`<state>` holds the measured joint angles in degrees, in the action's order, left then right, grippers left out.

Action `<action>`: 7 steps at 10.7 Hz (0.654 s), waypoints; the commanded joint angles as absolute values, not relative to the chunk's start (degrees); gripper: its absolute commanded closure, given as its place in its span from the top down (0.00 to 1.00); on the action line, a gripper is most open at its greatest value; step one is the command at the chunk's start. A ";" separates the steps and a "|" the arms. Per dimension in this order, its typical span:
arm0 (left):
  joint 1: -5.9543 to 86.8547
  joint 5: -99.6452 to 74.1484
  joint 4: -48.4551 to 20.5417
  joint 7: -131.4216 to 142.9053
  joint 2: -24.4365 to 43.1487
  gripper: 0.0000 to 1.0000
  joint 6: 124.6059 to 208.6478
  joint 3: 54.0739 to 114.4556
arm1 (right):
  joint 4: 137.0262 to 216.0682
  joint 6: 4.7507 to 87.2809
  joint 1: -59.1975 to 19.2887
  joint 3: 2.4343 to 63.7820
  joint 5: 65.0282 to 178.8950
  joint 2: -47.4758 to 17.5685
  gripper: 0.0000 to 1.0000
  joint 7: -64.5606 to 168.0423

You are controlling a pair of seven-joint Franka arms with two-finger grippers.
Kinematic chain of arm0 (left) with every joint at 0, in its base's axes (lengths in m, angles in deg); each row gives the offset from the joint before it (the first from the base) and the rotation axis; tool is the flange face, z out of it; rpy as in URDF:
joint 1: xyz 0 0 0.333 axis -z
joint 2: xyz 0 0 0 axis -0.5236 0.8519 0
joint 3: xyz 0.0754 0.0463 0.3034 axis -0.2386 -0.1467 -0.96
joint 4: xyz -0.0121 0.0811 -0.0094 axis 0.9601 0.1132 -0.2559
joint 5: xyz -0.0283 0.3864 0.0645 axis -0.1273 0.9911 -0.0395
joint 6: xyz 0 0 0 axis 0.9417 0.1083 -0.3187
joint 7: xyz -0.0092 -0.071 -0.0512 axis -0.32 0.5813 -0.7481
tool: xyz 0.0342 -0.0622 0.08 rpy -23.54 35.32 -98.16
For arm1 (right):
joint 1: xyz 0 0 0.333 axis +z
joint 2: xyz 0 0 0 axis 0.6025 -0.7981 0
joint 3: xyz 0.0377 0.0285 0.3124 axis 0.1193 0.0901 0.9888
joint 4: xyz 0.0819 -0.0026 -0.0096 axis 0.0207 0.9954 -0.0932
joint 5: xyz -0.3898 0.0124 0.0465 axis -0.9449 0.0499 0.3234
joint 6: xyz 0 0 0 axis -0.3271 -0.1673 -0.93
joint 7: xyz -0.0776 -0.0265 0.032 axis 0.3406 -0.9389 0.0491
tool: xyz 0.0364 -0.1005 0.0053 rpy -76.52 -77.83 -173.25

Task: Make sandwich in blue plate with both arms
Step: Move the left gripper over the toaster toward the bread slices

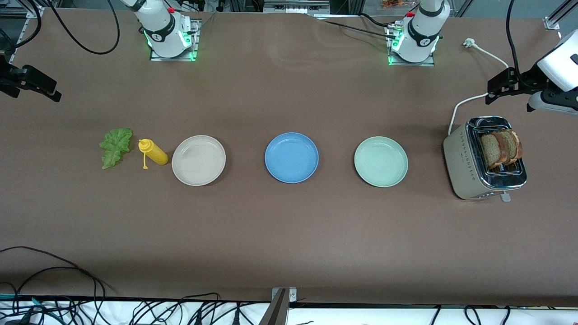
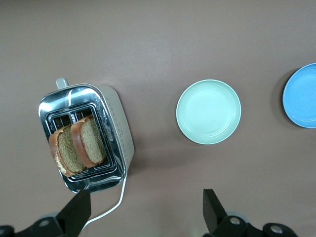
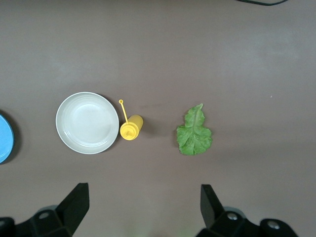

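The two bread slices (image 2: pixel 79 148) stand upright in the toaster (image 2: pixel 113 123), just ahead of the left gripper's (image 2: pixel 145 210) spread, empty fingers, while the blue plate (image 1: pixel 291 157) lies mid-table, and the right gripper (image 3: pixel 143 207), fingers apart, waits high near the lettuce leaf (image 3: pixel 194 132).

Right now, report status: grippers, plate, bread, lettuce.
Left gripper open, up over table by toaster; right gripper open, above lettuce. Blue plate bare; both bread slices in toaster. Nothing blocking.
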<state>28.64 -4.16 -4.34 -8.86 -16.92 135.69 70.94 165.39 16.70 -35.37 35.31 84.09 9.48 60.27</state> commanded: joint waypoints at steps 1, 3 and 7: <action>28.41 -4.37 -2.75 -10.38 -14.42 1.00 134.89 70.51 | 164.45 15.39 -35.38 35.66 83.62 9.04 1.00 59.85; 28.32 -3.49 -2.75 -10.46 -14.42 1.00 135.16 70.25 | 164.45 14.60 -35.38 35.66 83.71 9.04 1.00 59.85; 27.98 -2.09 -3.28 -10.46 -12.84 1.00 139.02 70.25 | 164.45 14.33 -35.29 35.74 83.71 8.95 1.00 59.85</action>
